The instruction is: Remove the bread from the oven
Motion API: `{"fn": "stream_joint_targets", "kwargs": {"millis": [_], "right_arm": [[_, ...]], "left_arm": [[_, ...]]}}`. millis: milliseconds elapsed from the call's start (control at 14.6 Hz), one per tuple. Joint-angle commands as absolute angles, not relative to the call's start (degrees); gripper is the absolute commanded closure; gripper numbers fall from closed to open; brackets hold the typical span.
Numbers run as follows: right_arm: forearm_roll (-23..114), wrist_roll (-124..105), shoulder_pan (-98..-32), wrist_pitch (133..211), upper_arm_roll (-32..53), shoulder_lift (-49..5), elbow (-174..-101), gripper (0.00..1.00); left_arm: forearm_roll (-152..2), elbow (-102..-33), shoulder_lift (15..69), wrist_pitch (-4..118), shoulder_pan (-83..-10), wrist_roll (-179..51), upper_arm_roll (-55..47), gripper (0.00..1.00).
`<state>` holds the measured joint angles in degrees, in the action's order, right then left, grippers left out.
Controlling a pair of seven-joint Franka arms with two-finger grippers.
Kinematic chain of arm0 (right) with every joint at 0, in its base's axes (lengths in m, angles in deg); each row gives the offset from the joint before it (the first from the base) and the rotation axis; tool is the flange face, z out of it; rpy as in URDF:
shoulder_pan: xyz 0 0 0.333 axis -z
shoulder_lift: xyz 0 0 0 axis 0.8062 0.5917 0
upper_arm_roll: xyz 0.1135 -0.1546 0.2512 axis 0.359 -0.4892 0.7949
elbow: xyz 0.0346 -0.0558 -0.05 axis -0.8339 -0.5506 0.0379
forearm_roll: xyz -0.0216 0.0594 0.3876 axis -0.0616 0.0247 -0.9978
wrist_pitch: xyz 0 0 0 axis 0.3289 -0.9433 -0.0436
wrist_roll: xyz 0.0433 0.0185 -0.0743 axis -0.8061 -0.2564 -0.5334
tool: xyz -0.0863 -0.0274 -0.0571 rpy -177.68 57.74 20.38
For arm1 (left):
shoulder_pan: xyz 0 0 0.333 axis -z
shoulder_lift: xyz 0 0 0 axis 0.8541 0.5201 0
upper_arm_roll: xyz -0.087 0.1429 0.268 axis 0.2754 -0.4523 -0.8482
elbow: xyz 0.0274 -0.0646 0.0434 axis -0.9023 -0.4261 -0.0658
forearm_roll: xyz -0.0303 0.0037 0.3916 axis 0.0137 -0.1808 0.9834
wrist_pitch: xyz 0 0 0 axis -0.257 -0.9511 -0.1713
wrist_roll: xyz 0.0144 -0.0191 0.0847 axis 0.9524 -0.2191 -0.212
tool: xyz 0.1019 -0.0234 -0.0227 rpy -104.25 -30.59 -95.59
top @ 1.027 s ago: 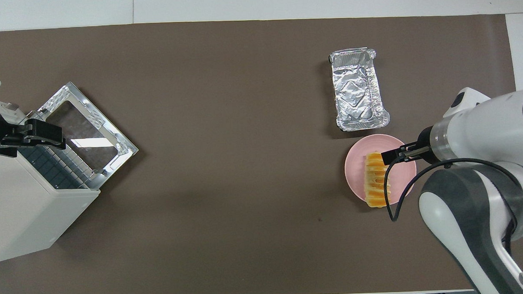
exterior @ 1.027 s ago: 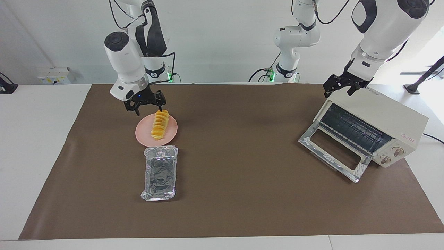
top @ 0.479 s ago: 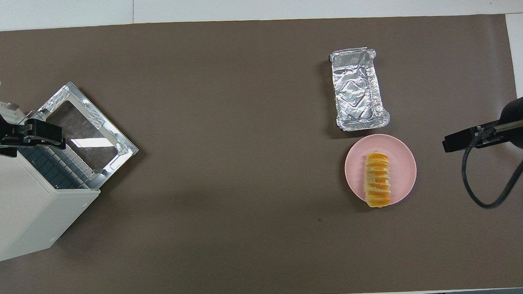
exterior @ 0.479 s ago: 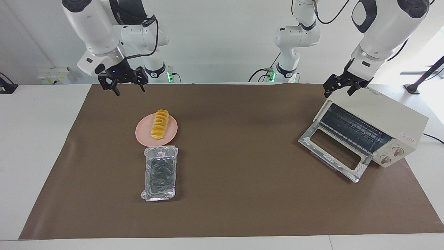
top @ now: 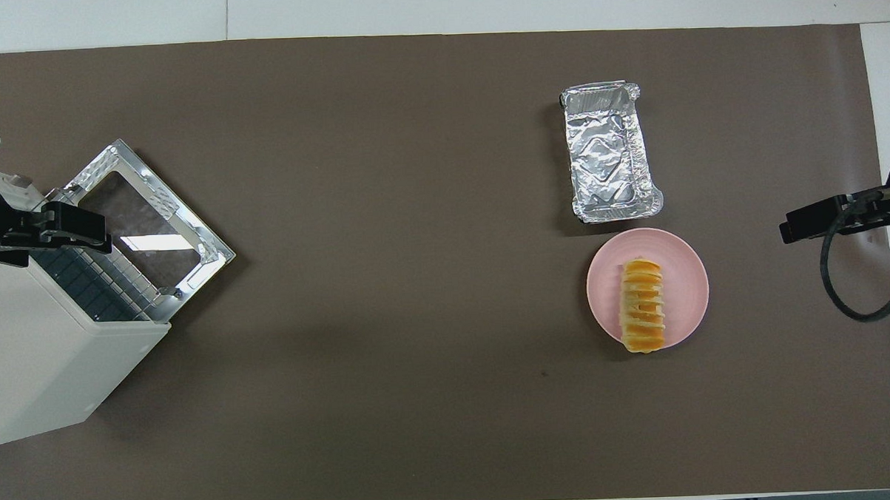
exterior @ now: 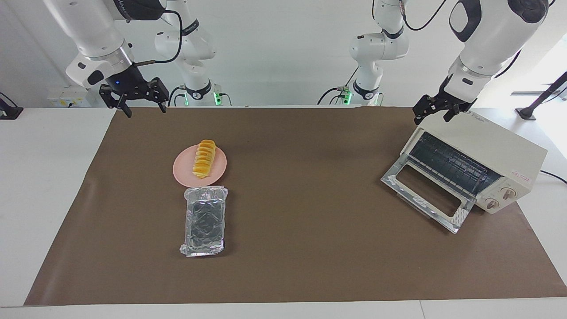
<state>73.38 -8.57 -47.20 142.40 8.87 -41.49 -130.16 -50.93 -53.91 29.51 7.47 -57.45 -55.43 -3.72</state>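
The bread (exterior: 203, 158) lies on a round pink plate (exterior: 219, 173), not in the oven (exterior: 487, 159); the plate sits toward the right arm's end of the counter, and a crinkled silver foil tray (exterior: 204, 220) lies just beside it, farther from the robots. The loaf is long and golden-yellow, with ridges across it, and it looks light and soft, so I think a strong squeeze would flatten it. A good hold would be across the middle of its length, on the two long sides, with gentle force. The crust seems dry and not slippery. The oven is a cream-white box standing at an angle near the corner at the left arm's end; its glass door (exterior: 427, 198) hangs down open and the wire rack (exterior: 449, 161) inside looks empty. The plate is smooth and stiff, the foil is thin and easily bent. The right gripper (exterior: 141, 108) is in the air over the counter's edge close to the robots at the right arm's end, its fingers apart and holding nothing. The left gripper (exterior: 436, 113) hangs over the oven's top near its front edge; its fingers are apart. By my judgement the task is practically complete.
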Motion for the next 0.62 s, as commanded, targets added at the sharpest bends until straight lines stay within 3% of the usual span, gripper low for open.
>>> {"fn": "stream_joint_targets", "kwargs": {"millis": [0, 548], "right_arm": [[73.36, -9.67, -45.64, 141.26, 9.73, -40.79, -128.57, 0.0], [73.54, -9.58, -45.81, 142.05, 9.73, -40.78, -128.4, 0.0]], "left_arm": [[-50.28, -54.01, 28.73, 7.56, -57.87, -54.76, -3.53, 0.0], [-50.28, -54.01, 28.73, 7.56, -57.7, -54.77, -3.53, 0.0]]}}
